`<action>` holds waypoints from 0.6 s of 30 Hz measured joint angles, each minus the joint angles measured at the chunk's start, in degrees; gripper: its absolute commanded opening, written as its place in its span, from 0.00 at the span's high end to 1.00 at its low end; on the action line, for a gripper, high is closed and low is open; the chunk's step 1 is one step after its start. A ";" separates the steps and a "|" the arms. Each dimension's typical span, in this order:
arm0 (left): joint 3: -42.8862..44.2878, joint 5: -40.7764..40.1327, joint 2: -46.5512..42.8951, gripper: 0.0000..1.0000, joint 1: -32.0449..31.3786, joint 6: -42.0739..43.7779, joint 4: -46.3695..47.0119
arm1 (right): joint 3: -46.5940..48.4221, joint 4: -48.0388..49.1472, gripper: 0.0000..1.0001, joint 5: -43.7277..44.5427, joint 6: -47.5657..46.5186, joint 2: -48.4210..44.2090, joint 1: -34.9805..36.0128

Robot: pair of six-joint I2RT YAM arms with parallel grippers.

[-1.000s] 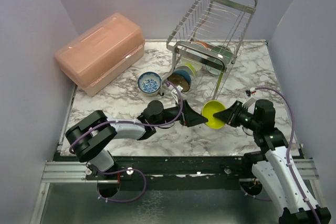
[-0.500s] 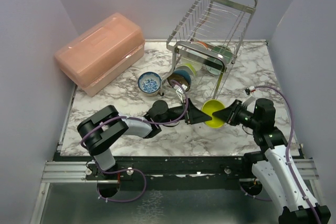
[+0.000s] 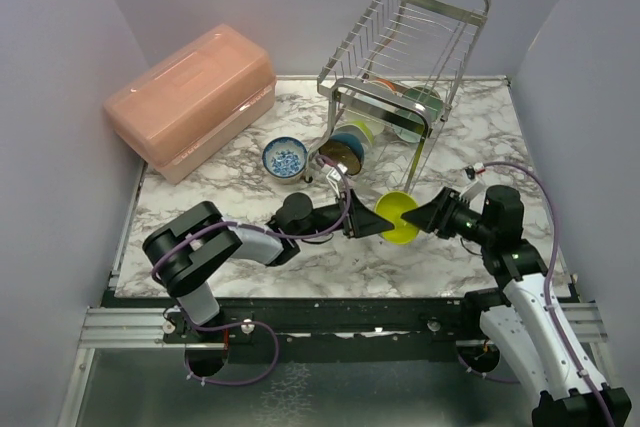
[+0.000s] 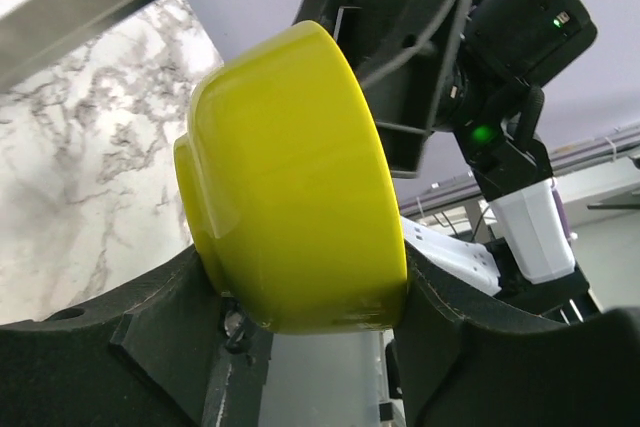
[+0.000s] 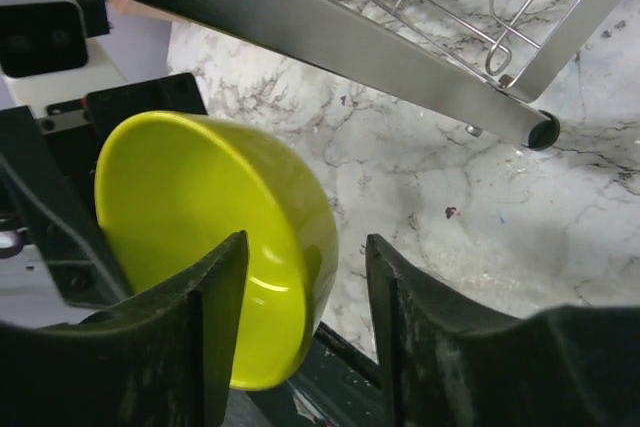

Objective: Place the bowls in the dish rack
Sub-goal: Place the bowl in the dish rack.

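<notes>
Backdrop: pale lavender walls close in a white-and-grey marbled worktop (image 3: pixel 200 197).
Left pincer (image 3: pixel 380 221): clenched on the lime bowl (image 3: pixel 398 218), whose outer wall sits between its two black fingers (image 4: pixel 130 337); the arm lies low across the worktop.
Right pincer (image 3: pixel 416 219): released, its fingers (image 5: pixel 440 347) apart and straddling the lime bowl's rim, one over the hollow, one outside the wall with a gap showing beside it.
Lime bowl: roughly upright, lifted off the worktop, directly between the two pincer tips, hollow facing up, base toward the worktop.
Dish rack (image 3: pixel 400 57): shiny steel wire, two tiers, just beyond both pincers; its lower tube frame runs close above the right pincer in the right wrist view.
Racked bowls (image 3: pixel 352 139): several stand on edge in the lower tier, beyond the left pincer.
Patterned bowl (image 3: pixel 286 157): blue and white, upright on the worktop, beyond the left pincer and off to its left.
Pink box (image 3: pixel 190 97): lidded plastic, well apart from the left pincer, far beyond and to its left.
</notes>
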 measured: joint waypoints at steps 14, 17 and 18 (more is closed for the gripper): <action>-4.20 -1.05 -5.09 1.00 4.39 2.73 -0.26 | -2.80 7.80 0.00 -4.76 5.95 -2.36 0.00; -4.28 -1.05 -7.34 1.00 4.39 4.33 -0.24 | -6.10 12.72 0.00 -7.37 9.22 -3.48 0.00; -4.35 -1.03 -8.31 1.00 4.39 5.01 -0.17 | -7.17 14.38 0.01 -8.22 10.36 -3.50 0.00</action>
